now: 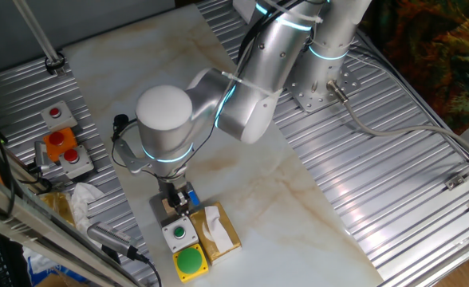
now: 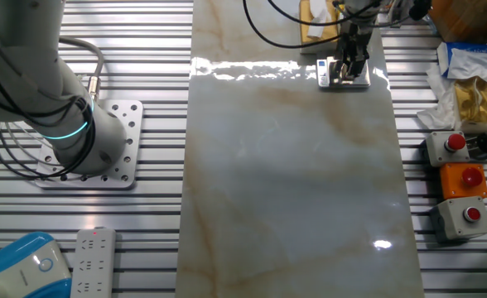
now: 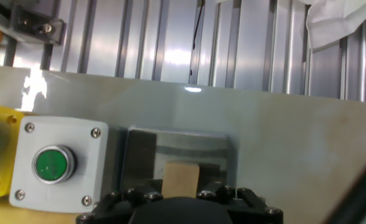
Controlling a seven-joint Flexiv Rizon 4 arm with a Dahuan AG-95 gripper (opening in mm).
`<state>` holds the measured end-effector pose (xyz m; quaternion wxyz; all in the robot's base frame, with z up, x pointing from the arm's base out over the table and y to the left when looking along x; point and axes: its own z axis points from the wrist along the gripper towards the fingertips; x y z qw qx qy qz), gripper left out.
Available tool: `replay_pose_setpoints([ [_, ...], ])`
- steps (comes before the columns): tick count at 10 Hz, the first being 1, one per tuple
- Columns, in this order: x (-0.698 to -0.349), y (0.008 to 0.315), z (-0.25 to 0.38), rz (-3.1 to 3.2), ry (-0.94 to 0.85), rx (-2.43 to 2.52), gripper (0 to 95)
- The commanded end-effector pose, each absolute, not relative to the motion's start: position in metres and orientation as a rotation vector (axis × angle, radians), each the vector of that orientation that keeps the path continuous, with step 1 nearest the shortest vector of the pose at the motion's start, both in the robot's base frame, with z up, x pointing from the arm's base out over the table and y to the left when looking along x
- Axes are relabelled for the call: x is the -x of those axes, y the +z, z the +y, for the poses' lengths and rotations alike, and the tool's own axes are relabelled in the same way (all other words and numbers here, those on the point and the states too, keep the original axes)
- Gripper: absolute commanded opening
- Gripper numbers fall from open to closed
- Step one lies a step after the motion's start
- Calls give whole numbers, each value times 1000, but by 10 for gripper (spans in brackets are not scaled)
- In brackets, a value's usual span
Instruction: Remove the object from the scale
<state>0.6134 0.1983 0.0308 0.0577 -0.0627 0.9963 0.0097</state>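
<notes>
The scale point(image 3: 177, 144) is a flat dark-grey platform on the marble table, next to the grey box with a green button point(image 3: 57, 163). The tan wooden cube point(image 3: 181, 178) stands on the scale's near part, its lower half hidden behind my black hand body point(image 3: 177, 210). In one fixed view my gripper point(image 1: 175, 199) reaches straight down onto the scale point(image 1: 164, 210). The other fixed view shows the gripper point(image 2: 349, 66) right over the scale point(image 2: 343, 81). The fingertips are hidden, so I cannot tell whether they grip the cube.
A yellow box with a large green button point(image 1: 190, 261) and a yellow-brown tissue box point(image 1: 217, 229) stand beside the scale. Red-button boxes point(image 1: 63, 143) and crumpled bags point(image 1: 71, 203) lie on the ribbed metal bench. The arm base point(image 2: 103, 149) is bolted opposite.
</notes>
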Motion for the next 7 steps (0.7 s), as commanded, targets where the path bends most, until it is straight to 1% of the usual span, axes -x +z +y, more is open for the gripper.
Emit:
replay_pose_setpoints([
  [1,-612,32,197,3019,33,188,380],
  [2,-612,32,197,3019,31,185,190],
  [3,-612,32,197,3019,31,178,190],
  [4,-612,32,197,3018,31,175,0],
  [7,-610,35,198,3017,27,167,0],
])
